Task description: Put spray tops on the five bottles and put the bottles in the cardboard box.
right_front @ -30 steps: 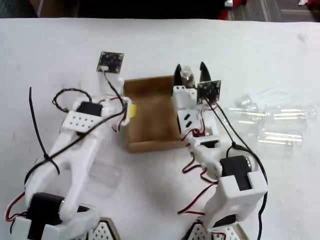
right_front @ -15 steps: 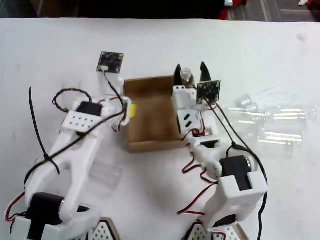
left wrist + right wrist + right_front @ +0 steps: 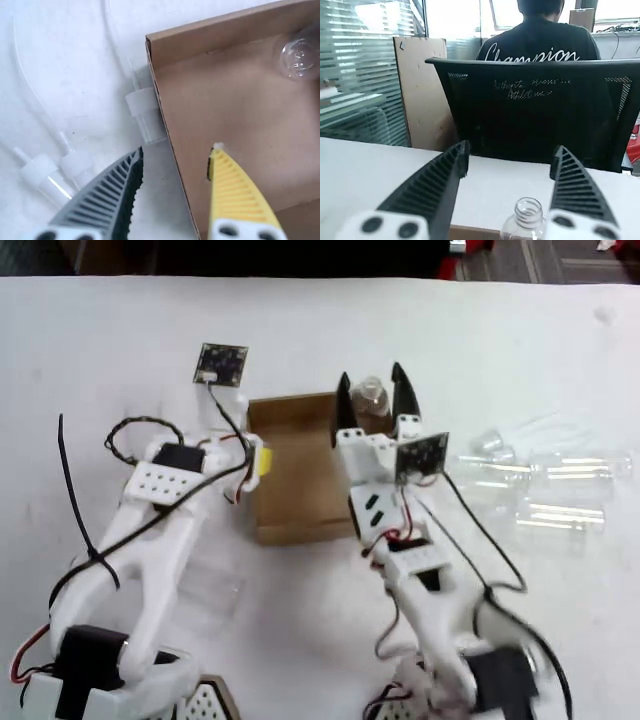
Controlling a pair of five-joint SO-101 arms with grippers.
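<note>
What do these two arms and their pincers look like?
Both are white, with black motors and red and black cables. The left end effector has one grey and one yellow ribbed finger; the right end effector has two black.

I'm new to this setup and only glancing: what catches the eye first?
A capless clear bottle stands in the far corner of the cardboard box, between the fingers of the open right hand. The left hand straddles the box's opposite wall, with spray tops lying just outside.
</note>
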